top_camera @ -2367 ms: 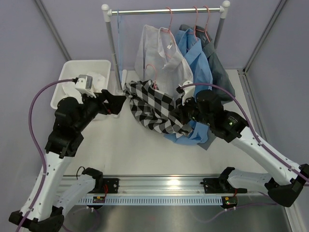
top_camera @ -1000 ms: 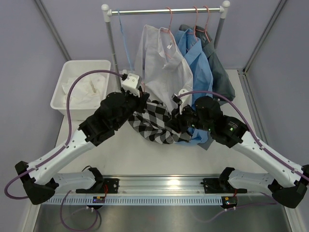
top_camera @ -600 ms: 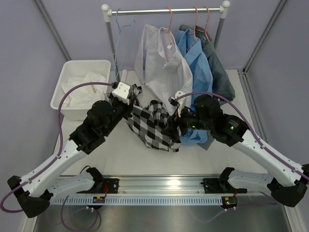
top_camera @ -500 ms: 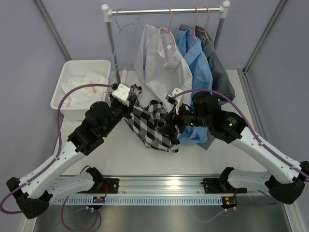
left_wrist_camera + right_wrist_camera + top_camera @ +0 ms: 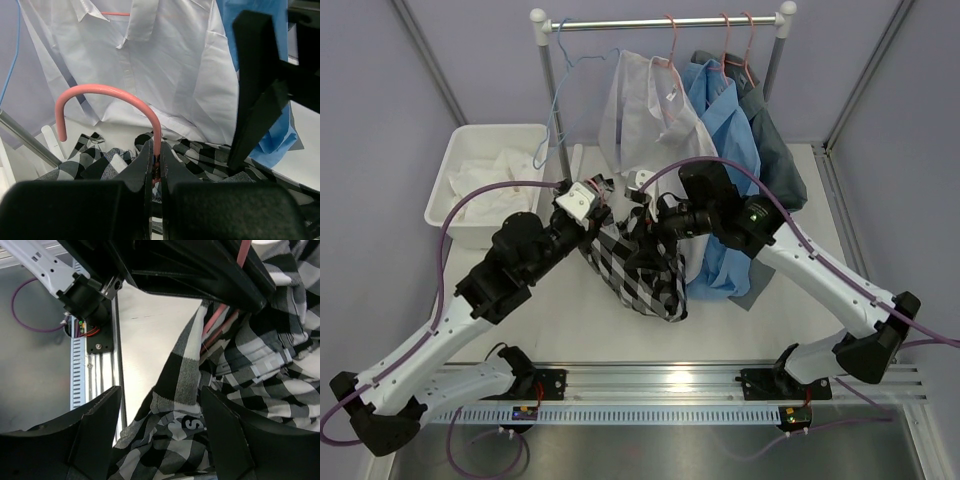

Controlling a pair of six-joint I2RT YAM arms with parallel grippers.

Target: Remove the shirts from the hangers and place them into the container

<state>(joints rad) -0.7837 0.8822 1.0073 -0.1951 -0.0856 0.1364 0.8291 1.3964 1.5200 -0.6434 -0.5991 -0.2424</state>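
My left gripper (image 5: 603, 190) is shut on the stem of a pink hanger (image 5: 107, 92), whose hook curves up above the closed fingertips (image 5: 155, 150). The black-and-white check shirt (image 5: 645, 268) hangs from that hanger down to the table. My right gripper (image 5: 642, 212) is open just right of the left one. In the right wrist view its fingers (image 5: 95, 440) stand wide on either side of the check shirt's collar (image 5: 185, 390), gripping nothing. The white container (image 5: 460, 150) at the back left holds white cloth.
On the rail (image 5: 660, 21) hang a white shirt (image 5: 655, 120), a light blue shirt (image 5: 725, 140) and a dark grey shirt (image 5: 775, 140) on pink hangers. A bare light blue hanger (image 5: 555, 90) hangs at the rail's left end by its post.
My right gripper has opened, let go of the check shirt and swung left to the left gripper. The shirt now hangs narrower from the hanger.
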